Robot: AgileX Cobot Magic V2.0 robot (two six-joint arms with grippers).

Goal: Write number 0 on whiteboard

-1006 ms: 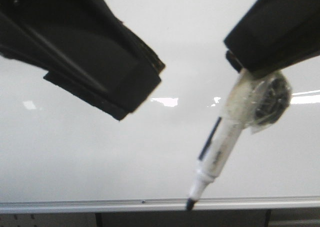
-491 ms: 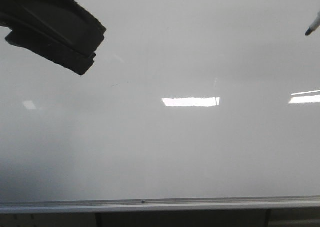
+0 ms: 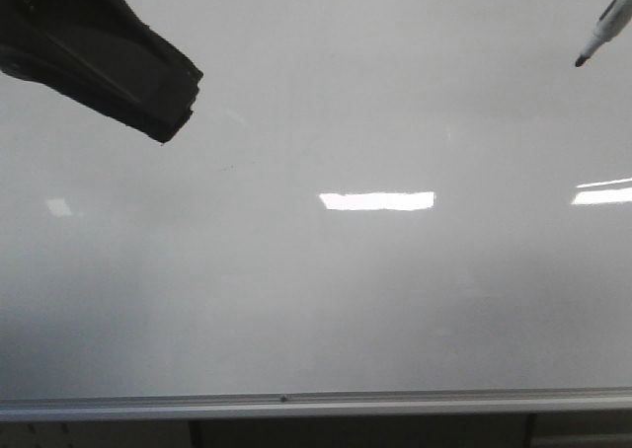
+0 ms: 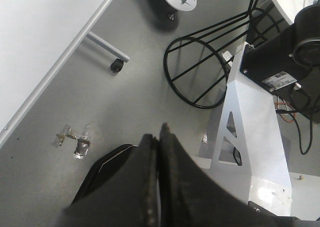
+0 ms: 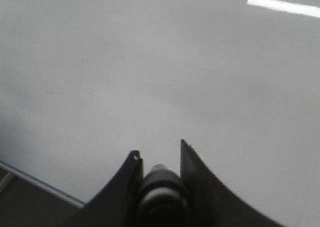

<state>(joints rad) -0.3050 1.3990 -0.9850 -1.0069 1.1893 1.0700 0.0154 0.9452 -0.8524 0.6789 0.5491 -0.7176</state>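
The whiteboard (image 3: 375, 290) fills the front view, glossy pale grey, with its silver rail (image 3: 296, 404) along the bottom. The number 0 is out of view. At the upper right edge, the white marker (image 3: 597, 38) pokes in with its black tip pointing down-left, off the board's middle. My right gripper (image 5: 158, 150) is shut on the marker (image 5: 160, 187), facing the bare whiteboard (image 5: 150, 62). At the upper left, my left gripper (image 3: 163, 108) hangs in front of the board. In the left wrist view, that gripper (image 4: 156, 133) is shut and holds nothing.
Bright light glares (image 3: 377, 200) lie on the board. The left wrist view shows the floor beside the board's edge (image 4: 65, 62): a caster wheel (image 4: 117, 65), a black wire stand (image 4: 210, 62), the white robot base (image 4: 250, 127) and foil scraps (image 4: 75, 142).
Both grippers pulled up and outward from the board's middle. The marker tip left the lower rail for the upper right, then slid slightly back in.
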